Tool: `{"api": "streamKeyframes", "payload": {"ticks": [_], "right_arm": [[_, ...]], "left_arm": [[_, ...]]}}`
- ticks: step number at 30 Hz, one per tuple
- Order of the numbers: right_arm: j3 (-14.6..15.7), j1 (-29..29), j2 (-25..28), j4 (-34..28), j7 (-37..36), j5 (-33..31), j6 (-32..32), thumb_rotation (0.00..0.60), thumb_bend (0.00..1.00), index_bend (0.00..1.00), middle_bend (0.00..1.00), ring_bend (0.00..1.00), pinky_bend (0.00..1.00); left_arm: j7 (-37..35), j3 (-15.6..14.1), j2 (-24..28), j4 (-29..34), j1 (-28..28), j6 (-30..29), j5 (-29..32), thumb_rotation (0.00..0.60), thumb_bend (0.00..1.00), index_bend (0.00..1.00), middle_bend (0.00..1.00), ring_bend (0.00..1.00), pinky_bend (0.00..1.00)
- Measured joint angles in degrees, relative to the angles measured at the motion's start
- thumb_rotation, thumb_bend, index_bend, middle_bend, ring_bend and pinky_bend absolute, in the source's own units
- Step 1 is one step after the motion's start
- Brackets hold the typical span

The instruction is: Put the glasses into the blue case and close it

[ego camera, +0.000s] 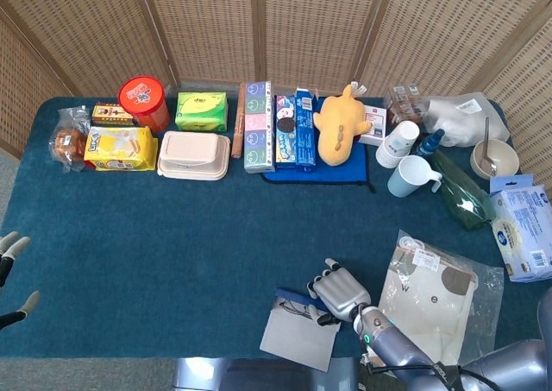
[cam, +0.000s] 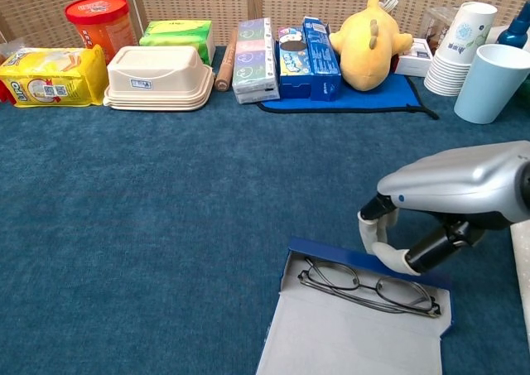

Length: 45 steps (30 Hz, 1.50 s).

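While your right hand (cam: 396,241) rests against the far rim of the blue case (cam: 362,257), its fingers (cam: 383,251) curl down onto that edge, though you cannot tell whether they actually grip it or only press on it. Inside the case lie the glasses (cam: 367,284), folded flat along the far wall, with the case's pale grey flap (cam: 348,342) spread open toward you on the blue worktop (cam: 166,226). From the head view, the case (ego camera: 291,298) sits skewed, just beside a clear plastic bag (ego camera: 435,292) on your right hand's side. Your left hand (ego camera: 10,266) hangs at the worktop's left edge, well apart from the case, holding nothing, fingers spread. Beyond the case, along the back of the worktop, stand a yellow plush toy (cam: 368,40), a stack of paper cups (cam: 460,48) and a pale lunch box (cam: 157,77).
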<state>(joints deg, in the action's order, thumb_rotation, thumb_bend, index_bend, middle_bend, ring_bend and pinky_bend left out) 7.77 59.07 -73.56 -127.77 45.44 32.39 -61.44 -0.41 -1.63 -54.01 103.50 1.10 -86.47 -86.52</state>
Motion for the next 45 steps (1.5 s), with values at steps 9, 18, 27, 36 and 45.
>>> {"api": "streamKeyframes", "payload": {"ticks": [9, 18, 27, 36, 45], "right_arm": [[0.21, -1.26, 0.28, 0.19, 0.05, 3.90, -2.62, 0.167, 0.55, 0.30, 0.33, 0.21, 0.09], [3.51, -7.11, 3.32, -2.83, -0.92, 15.18, -9.44, 0.177, 0.53, 0.22, 0.27, 0.14, 0.09], [10.47, -19.33, 3.60, -1.14, -1.21, 41.07, -19.24, 0.329, 0.35, 0.10, 0.17, 0.02, 0.07], [16.12, -33.70, 1.83, 5.25, -0.91, 57.92, -28.31, 0.457, 0.21, 0.03, 0.13, 0.00, 0.06], [18.46, -45.31, -1.65, 15.17, -2.36, 66.99, -32.72, 0.518, 0.10, 0.01, 0.11, 0.00, 0.06]], "left_arm": [[-0.03, -0.17, 0.36, 0.20, 0.60, -0.68, 0.08, 0.600, 0.28, 0.08, 0.05, 0.00, 0.00], [0.36, 0.88, 0.87, 0.66, -0.44, -0.55, -0.25, 0.600, 0.28, 0.08, 0.06, 0.00, 0.00], [-1.56, 1.87, 1.88, 1.12, -1.21, -0.38, 0.05, 0.600, 0.28, 0.08, 0.06, 0.00, 0.00], [-3.50, 2.40, 2.66, 1.13, -1.77, -0.38, -0.31, 0.600, 0.28, 0.08, 0.05, 0.00, 0.00], [-5.96, 2.99, 3.94, 1.15, -2.01, -0.96, -0.40, 0.600, 0.27, 0.07, 0.05, 0.00, 0.00]]}}
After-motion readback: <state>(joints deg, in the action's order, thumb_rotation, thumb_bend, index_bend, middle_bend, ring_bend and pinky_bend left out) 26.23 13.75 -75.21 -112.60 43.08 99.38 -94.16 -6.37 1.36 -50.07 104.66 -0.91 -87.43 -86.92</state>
